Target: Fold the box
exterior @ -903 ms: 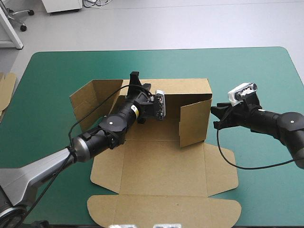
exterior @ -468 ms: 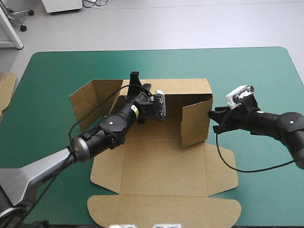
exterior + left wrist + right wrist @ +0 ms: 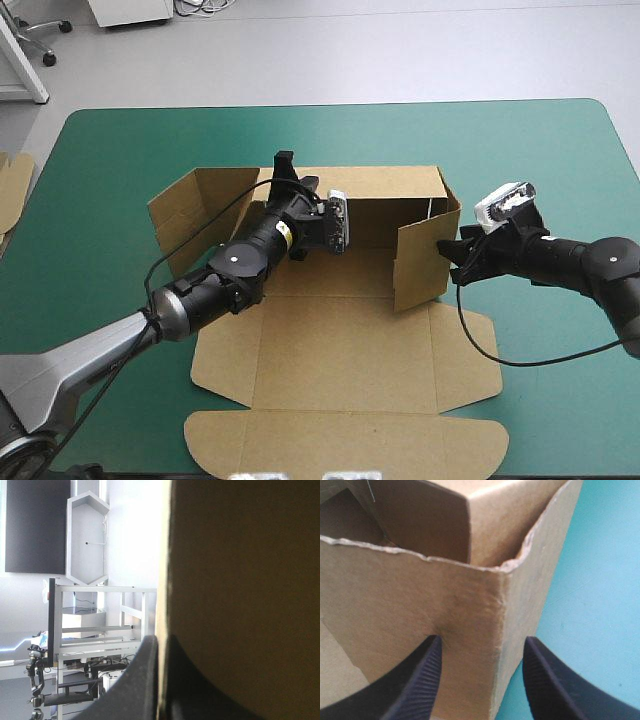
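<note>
Noting the box mid-table on the teal-green cover: back wall up, right wall upright, left flap splayed outward, lid flat toward the near edge. We see the left gripper pinching the back wall's top edge, the board caught between its all-but-closed fingers. We find the right gripper spread, its fingers straddling a creased corner of the right wall. More board lies at the table's left edge.
</note>
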